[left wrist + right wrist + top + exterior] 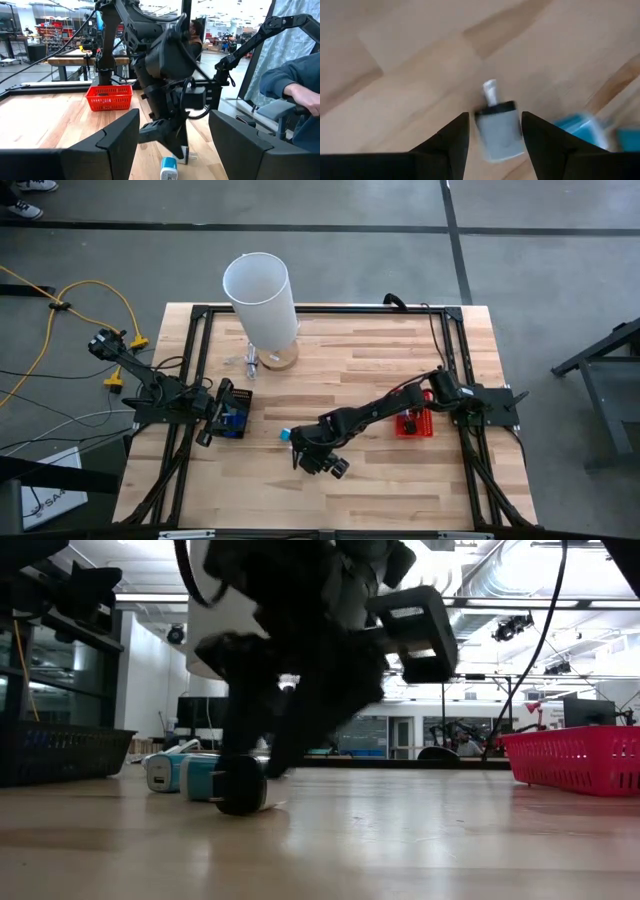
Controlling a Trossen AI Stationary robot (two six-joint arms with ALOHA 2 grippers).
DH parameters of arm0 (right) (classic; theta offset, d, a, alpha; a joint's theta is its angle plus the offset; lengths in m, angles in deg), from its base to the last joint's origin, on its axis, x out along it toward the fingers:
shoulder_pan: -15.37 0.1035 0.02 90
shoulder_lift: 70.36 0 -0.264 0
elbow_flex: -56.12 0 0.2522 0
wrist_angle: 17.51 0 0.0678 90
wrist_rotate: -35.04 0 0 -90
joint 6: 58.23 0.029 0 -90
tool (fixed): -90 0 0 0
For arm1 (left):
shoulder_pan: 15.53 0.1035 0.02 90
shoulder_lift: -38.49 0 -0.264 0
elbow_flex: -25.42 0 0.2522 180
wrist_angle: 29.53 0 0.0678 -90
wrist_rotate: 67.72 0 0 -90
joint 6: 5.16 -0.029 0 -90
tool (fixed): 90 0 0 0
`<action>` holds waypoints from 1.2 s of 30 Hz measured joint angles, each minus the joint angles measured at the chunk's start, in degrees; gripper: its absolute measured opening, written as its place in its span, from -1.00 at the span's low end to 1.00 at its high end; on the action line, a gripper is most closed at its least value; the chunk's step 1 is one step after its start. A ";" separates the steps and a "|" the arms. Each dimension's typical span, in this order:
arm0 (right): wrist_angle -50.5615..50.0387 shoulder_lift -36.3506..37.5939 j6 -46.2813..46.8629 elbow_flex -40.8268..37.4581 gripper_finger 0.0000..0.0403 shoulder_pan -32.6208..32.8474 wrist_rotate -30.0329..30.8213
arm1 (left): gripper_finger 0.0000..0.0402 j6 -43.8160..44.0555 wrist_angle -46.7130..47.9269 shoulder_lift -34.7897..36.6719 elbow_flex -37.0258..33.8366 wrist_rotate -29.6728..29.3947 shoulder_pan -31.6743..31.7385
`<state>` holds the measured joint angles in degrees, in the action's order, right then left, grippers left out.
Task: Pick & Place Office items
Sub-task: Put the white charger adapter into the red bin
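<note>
Wooden table (380, 380) under both arms. Right gripper (494, 134) lowered mid-table, fingers spread around a small black-and-white item (498, 128), teal piece (205, 778) beside. Left gripper (212, 414) at left edge, spread.

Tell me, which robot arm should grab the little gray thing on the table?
Probably the right. The right gripper hangs open directly over the gray piece, one finger on each side. The left gripper waits far off by the table's left edge.
</note>
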<state>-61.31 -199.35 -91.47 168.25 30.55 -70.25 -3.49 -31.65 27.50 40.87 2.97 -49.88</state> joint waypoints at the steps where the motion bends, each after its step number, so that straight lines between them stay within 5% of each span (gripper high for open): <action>1: -0.17 -0.40 0.00 -0.04 -0.17 -0.02 -0.08 | 0.16 0.01 0.00 0.00 0.00 -0.01 0.00; 29: 0.50 -1.40 2.22 0.04 -0.33 -0.66 -1.38 | 0.16 0.00 -0.07 0.01 0.00 0.01 0.00; 36: 0.04 0.11 9.29 0.04 -0.41 -0.74 -1.09 | 0.16 0.00 -0.07 0.00 0.00 0.01 0.00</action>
<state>-61.27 -199.24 -82.18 168.29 29.81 -71.35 -3.49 -31.71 27.50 40.86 2.99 -49.88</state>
